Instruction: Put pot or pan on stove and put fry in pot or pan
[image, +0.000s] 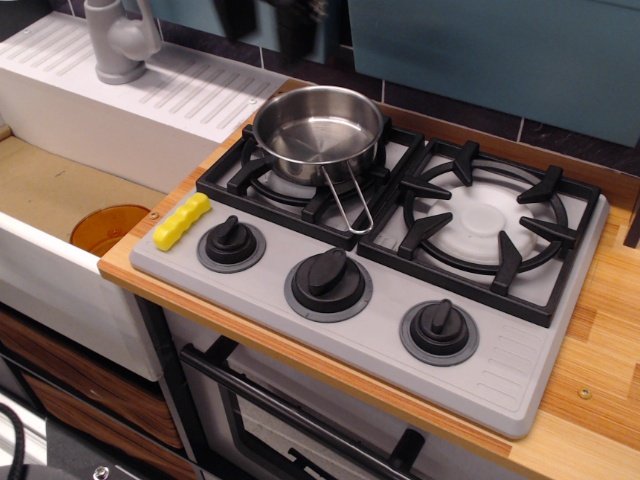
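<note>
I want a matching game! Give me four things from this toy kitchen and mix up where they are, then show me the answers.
Things:
1. saucepan
2. yellow fry
3. orange disc
4. grey tap

Places:
A. down in the sink basin
B. on the left burner grate
C. on the white ribbed board at the back left
D. on the stove's grey front left corner, beside the left knob

Pairs: 1-B, 2-D, 3-A, 4-C
</note>
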